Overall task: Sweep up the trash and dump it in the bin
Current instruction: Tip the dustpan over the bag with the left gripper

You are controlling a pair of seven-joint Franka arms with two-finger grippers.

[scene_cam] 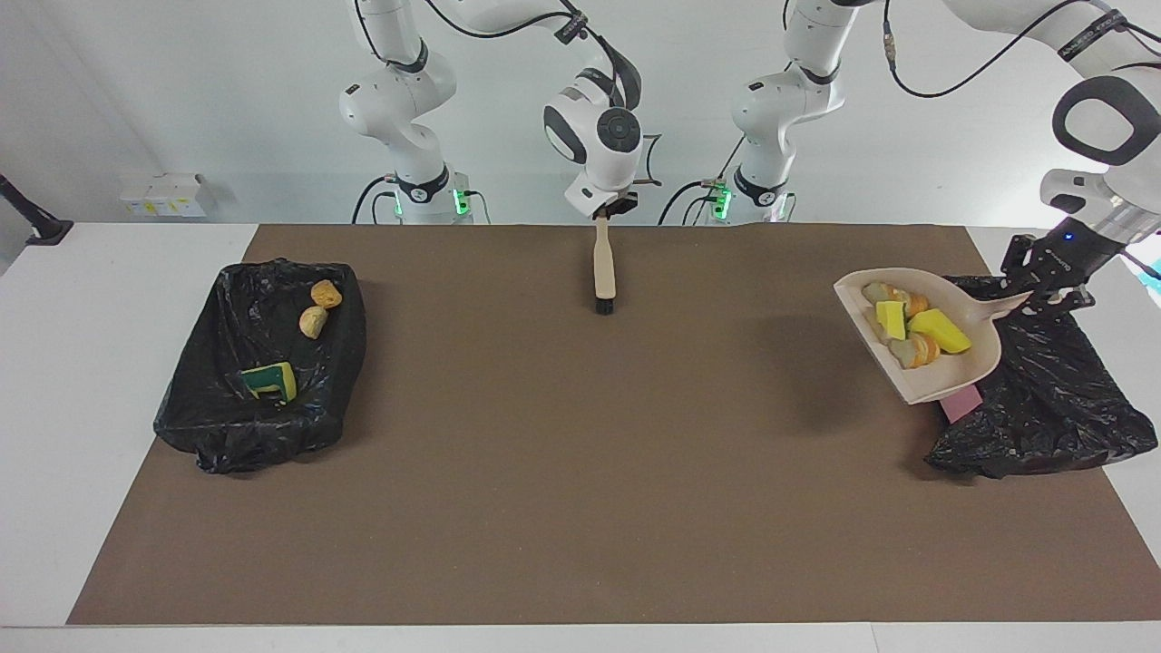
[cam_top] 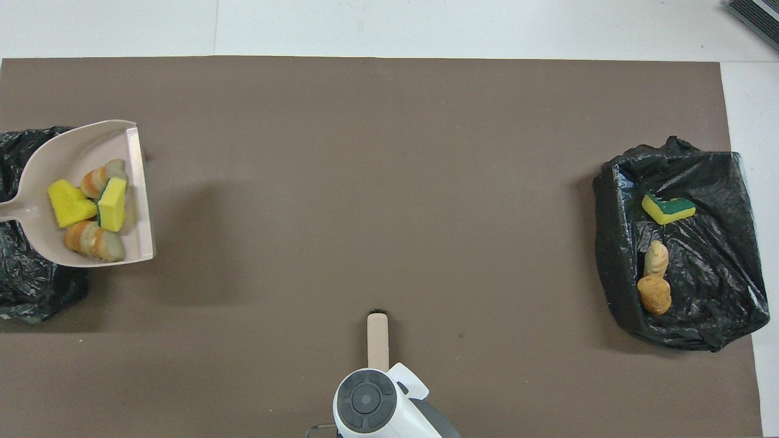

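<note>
The left claw [scene_cam: 1043, 288] grips the handle of a beige dustpan [scene_cam: 943, 381], holding it up in the air over the edge of a black-lined bin [scene_cam: 1052, 399] at the left arm's end of the desk [scene_cam: 580, 508]. The pan reaches out from that claw toward the middle of the desk, with its open lip over the brown mat and its handle end over the bin. Four pieces of trash [scene_cam: 912, 331] lie heaped in the pan: a plain yellow sponge bit [cam_top: 66, 204] closest to the claw, a green-backed yellow sponge bit [cam_top: 112, 204] just past it, and two tan-orange bread-like chunks [cam_top: 94, 240], one on each side of the sponges. All four touch one another and sit toward the pan's closed end. A pink surface shows under the pan at the bin's edge.

The right claw [scene_cam: 604, 210] is clenched on the top of a brush [scene_cam: 603, 268], which reaches out low from it toward the middle of the desk with its black bristles close above the mat or on it, I cannot tell which.

Well apart from both claws, at the right arm's end of the desk, a second black-lined bin [scene_cam: 209, 417] holds three more pieces: a green-backed sponge [scene_cam: 270, 381] and two tan chunks [scene_cam: 319, 308] beside each other.
</note>
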